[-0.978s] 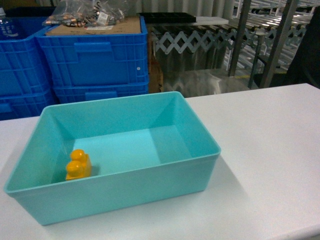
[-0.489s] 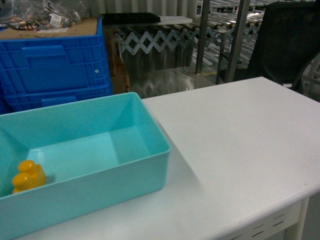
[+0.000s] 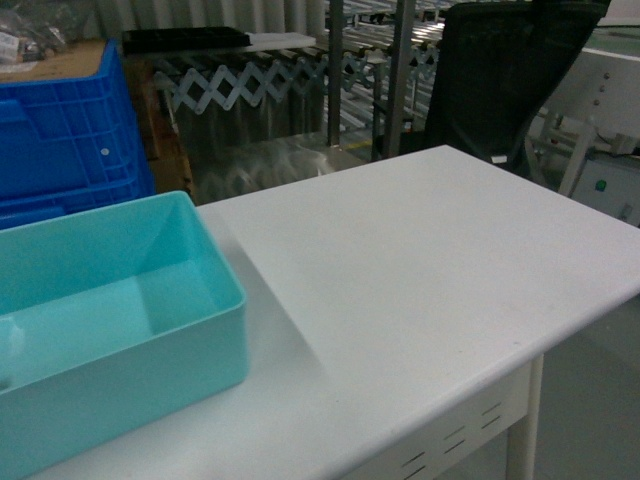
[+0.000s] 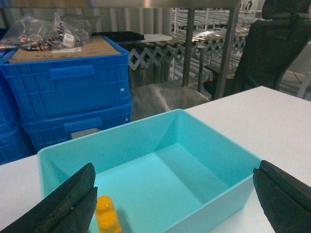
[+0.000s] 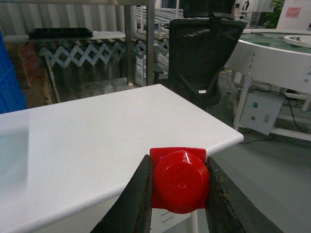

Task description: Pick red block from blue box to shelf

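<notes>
The red block (image 5: 180, 187) is clamped between the fingers of my right gripper (image 5: 178, 167), its round stud facing the camera. It hangs on the near side of the white table's front edge, over the floor. The blue box (image 3: 150, 370) sits on the table at the left of the head view. My left gripper (image 4: 175, 194) is open and hovers over the near side of the blue box (image 4: 112, 133). The steel shelf (image 3: 400, 60) stands behind the table; its uprights also show in the right wrist view as the shelf (image 5: 150, 39). Neither gripper shows in the head view.
A yellow two-stud brick (image 4: 108, 218) lies in the box by the left finger. Dark blue crates (image 4: 68, 92) are stacked behind the box. A black office chair (image 5: 204, 58) stands past the white table (image 3: 420, 260). A round white machine (image 5: 272, 53) is at the right.
The head view has swung to the right. The box has slid to the left edge of the view and the yellow brick has left it. The table's right end and the chair have come in.
</notes>
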